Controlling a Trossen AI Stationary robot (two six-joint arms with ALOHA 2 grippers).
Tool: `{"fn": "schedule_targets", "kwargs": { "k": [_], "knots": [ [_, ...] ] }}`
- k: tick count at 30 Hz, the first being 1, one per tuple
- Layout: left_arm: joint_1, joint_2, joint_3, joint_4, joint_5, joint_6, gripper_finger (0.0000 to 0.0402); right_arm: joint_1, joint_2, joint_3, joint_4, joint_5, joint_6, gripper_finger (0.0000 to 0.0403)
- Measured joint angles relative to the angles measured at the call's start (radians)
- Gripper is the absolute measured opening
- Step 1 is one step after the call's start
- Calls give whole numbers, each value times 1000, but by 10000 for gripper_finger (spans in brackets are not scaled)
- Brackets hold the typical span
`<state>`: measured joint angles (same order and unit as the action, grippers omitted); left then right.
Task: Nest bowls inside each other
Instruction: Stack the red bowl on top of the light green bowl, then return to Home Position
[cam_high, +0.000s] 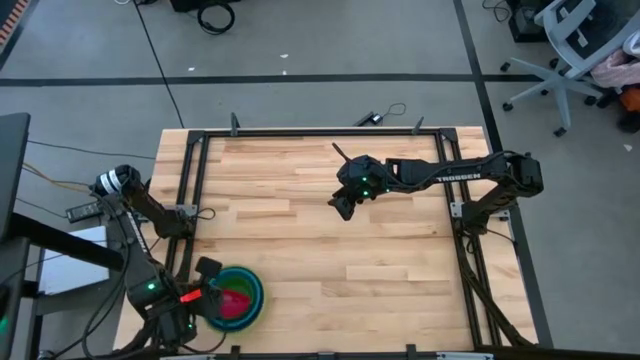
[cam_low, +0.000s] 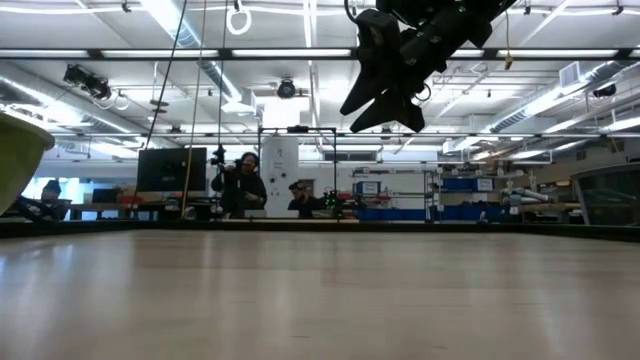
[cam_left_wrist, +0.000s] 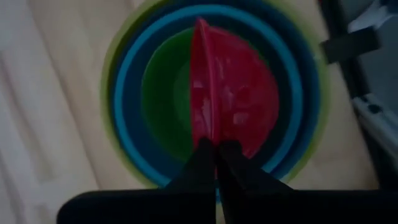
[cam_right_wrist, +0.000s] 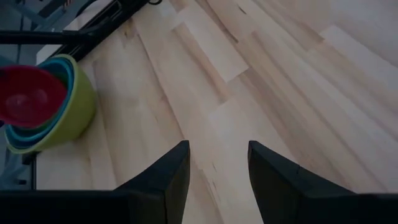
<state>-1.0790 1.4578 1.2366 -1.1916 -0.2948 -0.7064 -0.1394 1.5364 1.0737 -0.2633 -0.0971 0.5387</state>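
The only word I can read is "TROSSEN", in white letters on the side of my right arm (cam_high: 462, 177).

The left arm is folded back on itself at the near left corner of the table, its wrist turned steeply downward. The left gripper (cam_left_wrist: 214, 152) points straight down with its two dark fingers (cam_left_wrist: 200, 160) pressed together, pinching the rim of the small magenta-red bowl (cam_left_wrist: 239, 93), which hangs tilted on edge from them. The right arm reaches in level from the right side of the table, elbow bent near the frame, forearm stretched toward the table's middle. The right gripper (cam_right_wrist: 217, 163) hovers high above the wood, angled down, its fingers (cam_right_wrist: 171, 171) spread apart with nothing between them
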Motion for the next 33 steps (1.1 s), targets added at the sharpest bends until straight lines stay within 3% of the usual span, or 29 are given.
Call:
{"fn": "schedule_targets", "kwargs": {
  "k": [5,11,15,18,21,27,30,33],
  "knots": [
    [0,0,0,99,2,-44,40,1,0,0,-3,0,-16,165],
    [1,0,1,241,109,-95,146,1,0,0,-5,0,-24,165],
    [5,-6,14,230,123,-111,212,0,0,0,-6,0,-33,165],
    [8,-6,14,183,96,-136,237,-3,0,0,-6,0,-44,165],
    [17,-22,14,118,8,-199,242,-8,0,0,-6,8,-32,165],
    [82,-153,14,-49,-287,-326,219,-14,-19,0,39,62,8,165],
    [147,-235,14,-49,-388,-319,198,-15,-55,0,100,54,0,159],
    [237,-291,14,9,-418,-235,174,-15,-113,0,145,47,-19,144]
  ]
}}
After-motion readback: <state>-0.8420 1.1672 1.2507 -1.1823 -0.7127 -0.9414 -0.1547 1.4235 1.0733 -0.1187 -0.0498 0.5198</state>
